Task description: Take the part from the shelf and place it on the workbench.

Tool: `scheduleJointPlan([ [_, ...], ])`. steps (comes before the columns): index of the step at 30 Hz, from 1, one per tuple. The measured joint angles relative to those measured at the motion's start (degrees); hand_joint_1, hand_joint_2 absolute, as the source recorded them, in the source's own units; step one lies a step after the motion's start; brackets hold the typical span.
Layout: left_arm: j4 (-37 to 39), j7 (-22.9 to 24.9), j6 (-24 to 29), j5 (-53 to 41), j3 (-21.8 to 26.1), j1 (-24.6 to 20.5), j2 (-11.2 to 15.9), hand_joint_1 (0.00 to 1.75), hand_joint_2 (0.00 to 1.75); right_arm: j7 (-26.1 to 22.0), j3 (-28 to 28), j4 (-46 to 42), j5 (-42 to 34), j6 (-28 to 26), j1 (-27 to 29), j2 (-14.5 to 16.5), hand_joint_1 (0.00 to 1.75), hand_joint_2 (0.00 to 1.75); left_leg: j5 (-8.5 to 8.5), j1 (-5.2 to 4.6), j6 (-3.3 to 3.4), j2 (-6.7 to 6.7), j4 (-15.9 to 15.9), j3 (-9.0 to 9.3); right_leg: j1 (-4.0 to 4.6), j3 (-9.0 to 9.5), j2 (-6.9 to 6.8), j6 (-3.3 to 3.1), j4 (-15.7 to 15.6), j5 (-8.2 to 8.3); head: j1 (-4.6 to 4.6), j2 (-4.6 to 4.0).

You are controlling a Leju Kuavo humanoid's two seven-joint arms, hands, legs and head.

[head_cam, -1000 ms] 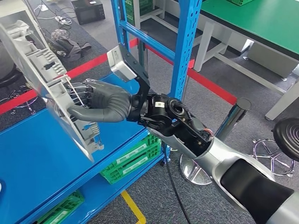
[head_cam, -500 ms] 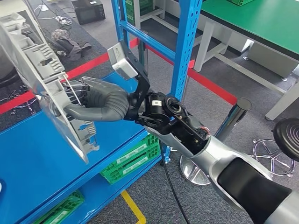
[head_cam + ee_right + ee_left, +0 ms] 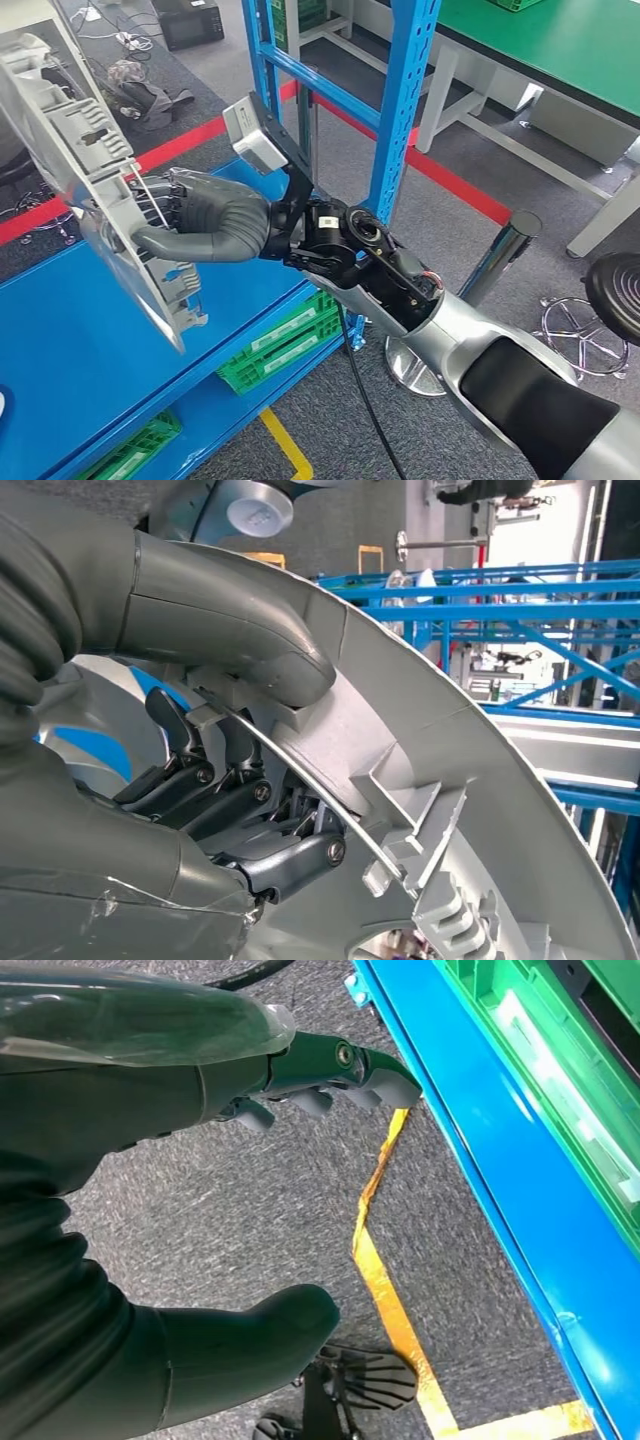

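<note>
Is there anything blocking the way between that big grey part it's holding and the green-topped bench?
Yes. The right hand holds the grey part above the blue shelf. The blue rack upright stands between it and the green workbench, so the part probably has to go around it.

The part (image 3: 90, 170) runs off the head view's upper left edge, and it hides only the tips of the right hand's fingers (image 3: 162, 195).

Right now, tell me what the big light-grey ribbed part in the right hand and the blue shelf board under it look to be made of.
Light-grey ribbed part: looks like moulded plastic, matte, with thin ribs and clip tabs; a thin bright wire, probably metal, crosses it. The right hand grips it.
Blue shelf board: likely painted sheet metal, smooth and slightly glossy, with soft reflections.
</note>
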Motion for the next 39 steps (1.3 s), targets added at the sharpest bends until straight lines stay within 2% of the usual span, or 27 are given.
scheduleJointPlan([
  [2,0.0,-0.05,0.0,-0.13,0.08,-0.07,-0.02,0.0,1.75,-0.21,-0.07,0.15,0.13,0.01,-0.14,0.03,1.75,1.75,0.07,0.51,0.28,0.09,-0.57,0.43,0.09,-1.45,-0.1,0.34,3.43,-1.99,0.33,0.0],
  [4,0.0,-0.1,0.0,-0.18,0.13,-0.14,-0.07,0.0,1.75,-0.33,-0.11,0.38,0.15,0.04,-0.17,0.03,1.75,1.75,-0.03,0.68,0.44,0.14,-0.68,0.63,-0.07,-5.7,-0.17,0.6,11.63,-5.62,0.85,0.0],
  [5,0.0,-0.1,0.0,-0.19,0.15,-0.14,-0.1,0.0,1.75,-0.35,-0.11,0.52,0.15,0.06,-0.09,0.03,1.75,1.75,-0.09,0.7,0.45,0.14,-0.66,0.66,-0.21,-8.04,-0.17,0.71,15.62,-6.86,1.06,0.0],
  [6,0.0,-0.1,0.0,-0.22,0.18,-0.14,-0.14,0.0,1.75,-0.35,-0.11,0.66,0.15,0.07,0.01,0.03,1.75,1.75,-0.18,0.73,0.39,0.11,-0.64,0.74,-0.34,-9.64,-0.18,0.79,17.94,-7.03,1.19,0.0],
  [7,0.0,-0.1,0.0,-0.25,0.2,-0.13,-0.16,0.0,1.75,-0.34,-0.11,0.8,0.15,0.07,0.09,0.03,1.75,1.75,-0.29,0.8,0.26,0.05,-0.6,0.88,-0.45,-10.14,-0.19,0.82,17.92,-5.9,1.31,0.0],
  [8,0.0,-0.1,0.0,-0.28,0.21,-0.13,-0.18,0.0,1.75,-0.34,-0.11,0.9,0.15,0.07,0.13,0.03,1.75,1.75,-0.45,0.89,0.08,-0.06,-0.53,1.11,-0.55,-9.47,-0.2,0.81,15.47,-3.68,1.44,0.0],
  [10,0.0,-0.1,0.0,-0.32,0.22,-0.14,-0.21,0.0,1.75,-0.37,-0.13,1.07,0.15,0.08,0.13,0.03,1.75,1.75,-0.86,0.99,-0.49,-0.33,-0.3,1.55,-0.65,-6.38,-0.1,0.76,7.2,1.33,1.78,0.0],
  [11,0.0,-0.1,0.0,-0.32,0.22,-0.17,-0.23,0.0,1.75,-0.44,-0.14,1.15,0.21,0.12,0.1,0.03,1.75,1.75,-1.0,0.96,-0.81,-0.46,-0.13,1.57,-0.64,-5.18,0.0,0.67,4.02,2.71,1.91,0.0],
  [12,0.0,-0.09,0.0,-0.33,0.24,-0.18,-0.25,0.0,1.75,-0.52,-0.16,1.26,0.28,0.16,0.1,0.03,1.75,1.75,-1.04,0.92,-1.16,-0.54,-0.03,1.48,-0.55,-4.58,0.12,0.54,2.24,3.28,1.92,0.0],
  [15,0.0,-0.11,0.0,-0.33,0.26,-0.17,-0.27,0.0,1.75,-0.71,-0.21,1.62,0.56,0.35,0.09,0.07,1.75,1.75,-0.97,1.06,-2.19,-0.6,-0.07,1.21,-0.35,-4.49,0.22,-0.32,1.62,3.29,1.67,0.0],
  [16,0.0,-0.15,0.0,-0.33,0.26,-0.17,-0.29,0.0,1.75,-0.74,-0.23,1.72,0.71,0.48,0.04,0.1,1.75,1.75,-1.47,1.11,-2.49,-0.48,0.54,0.98,-0.43,-4.36,0.14,-0.66,1.43,3.41,1.48,0.0],
  [17,0.0,-0.18,0.0,-0.33,0.26,-0.19,-0.31,0.0,1.75,-0.77,-0.25,1.77,0.88,0.63,-0.04,0.14,1.75,1.75,-2.58,1.14,-2.76,-0.34,2.34,0.19,-0.55,-4.23,0.01,-1.0,1.22,3.54,1.14,0.0],
  [18,0.0,-0.23,0.0,-0.34,0.27,-0.21,-0.31,0.0,1.75,-0.78,-0.26,1.82,1.06,0.74,-0.09,0.17,1.75,1.75,-4.24,1.16,-3.0,-0.18,5.51,-1.28,-0.61,-4.13,-0.12,-1.25,1.07,3.61,0.71,0.0],
  [20,0.0,-0.31,0.0,-0.34,0.3,-0.17,-0.33,0.0,1.75,-0.79,-0.27,2.08,1.25,0.86,-0.1,0.19,1.75,1.75,-7.72,1.15,-3.32,-0.02,14.0,-5.51,-0.5,-4.16,-0.32,-1.54,1.05,3.58,-0.09,0.0],
  [21,0.0,-0.33,0.0,-0.34,0.31,-0.11,-0.35,0.0,1.75,-0.79,-0.27,2.25,1.26,0.87,-0.06,0.19,1.75,1.75,-8.41,1.16,-3.38,0.0,16.93,-7.13,-0.45,-4.15,-0.39,-1.59,1.05,3.54,-0.29,0.0],
  [22,0.0,-0.34,0.0,-0.34,0.33,-0.07,-0.39,0.0,1.75,-0.79,-0.27,2.41,1.26,0.9,-0.03,0.19,1.75,1.75,-7.96,1.16,-3.36,0.01,17.63,-7.69,-0.42,-4.09,-0.42,-1.64,1.06,3.48,-0.41,0.0],
  [23,0.0,-0.34,0.0,-0.34,0.36,-0.04,-0.39,0.0,1.75,-0.79,-0.27,2.54,1.26,0.94,-0.02,0.22,1.75,1.75,-6.58,1.16,-3.29,0.03,16.11,-7.15,-0.41,-4.0,-0.44,-1.65,1.06,3.41,-0.49,0.0],
  [25,0.0,-0.39,0.0,-0.34,0.4,-0.09,-0.34,0.0,1.75,-0.79,-0.27,2.67,1.26,1.0,-0.09,0.34,1.75,1.75,-2.39,1.14,-2.97,0.33,7.63,-3.22,-0.36,-3.71,-0.44,-1.5,1.09,3.16,-0.59,0.0],
  [27,0.0,-0.48,0.0,-0.34,0.44,-0.25,-0.34,0.0,1.75,-0.82,-0.29,2.71,1.27,1.03,-0.26,0.44,1.75,1.75,-0.28,0.88,-2.46,0.62,1.06,-0.16,-0.11,-3.7,-0.4,-1.11,1.2,2.87,-0.73,0.0],
  [30,0.0,-0.56,0.0,-0.44,0.48,-0.35,-0.43,0.0,1.75,-0.85,-0.32,2.82,1.31,1.09,-0.32,0.46,1.75,1.75,-0.46,0.67,-1.6,0.45,0.07,0.22,0.09,-3.76,-0.44,-0.33,1.16,2.56,-0.58,0.0],
  [32,0.0,-0.58,0.0,-0.5,0.48,-0.41,-0.46,0.0,1.75,-0.87,-0.38,2.89,1.31,1.14,-0.37,0.47,1.75,1.75,-0.48,0.87,-0.89,0.34,-0.06,0.42,-0.03,-4.57,-0.49,0.3,3.04,1.14,-0.34,0.0],
  [33,0.0,-0.59,0.0,-0.51,0.49,-0.46,-0.47,0.0,1.75,-0.89,-0.44,2.92,1.31,1.16,-0.4,0.47,1.75,1.75,-0.5,0.97,-0.56,0.31,-0.13,0.52,-0.09,-5.86,-0.48,0.57,5.84,-0.4,-0.1,0.0],
  [35,0.0,-0.59,0.0,-0.52,0.5,-0.51,-0.5,0.0,1.75,-0.93,-0.54,3.08,1.31,1.18,-0.35,0.47,1.75,1.75,-0.62,0.87,-0.15,0.21,-0.1,0.58,-0.14,-9.93,-0.47,0.87,14.36,-4.06,0.52,0.0],
  [36,0.0,-0.59,0.0,-0.52,0.51,-0.51,-0.53,0.0,1.75,-0.94,-0.55,3.19,1.31,1.18,-0.24,0.46,1.75,1.75,-0.67,0.81,-0.07,0.13,-0.09,0.61,-0.14,-11.81,-0.47,0.91,17.91,-5.08,0.77,0.0],
  [37,0.0,-0.59,0.0,-0.54,0.51,-0.51,-0.56,0.0,1.75,-0.94,-0.55,3.31,1.31,1.18,-0.14,0.46,1.75,1.75,-0.72,0.75,-0.03,0.02,-0.07,0.68,-0.13,-12.86,-0.47,0.85,19.52,-5.0,0.96,0.0],
  [38,0.0,-0.59,0.0,-0.56,0.52,-0.52,-0.59,0.0,1.75,-0.95,-0.55,3.41,1.33,1.19,-0.06,0.46,1.75,1.75,-0.8,0.7,-0.02,-0.13,-0.06,0.81,-0.11,-12.76,-0.47,0.7,18.7,-3.76,1.16,0.0],
  [39,0.0,-0.59,0.0,-0.58,0.52,-0.54,-0.62,0.0,1.75,-0.96,-0.56,3.47,1.38,1.21,-0.03,0.46,1.75,1.75,-0.91,0.64,-0.05,-0.32,-0.05,1.01,-0.07,-11.6,-0.42,0.45,15.73,-1.64,1.37,0.0],
])
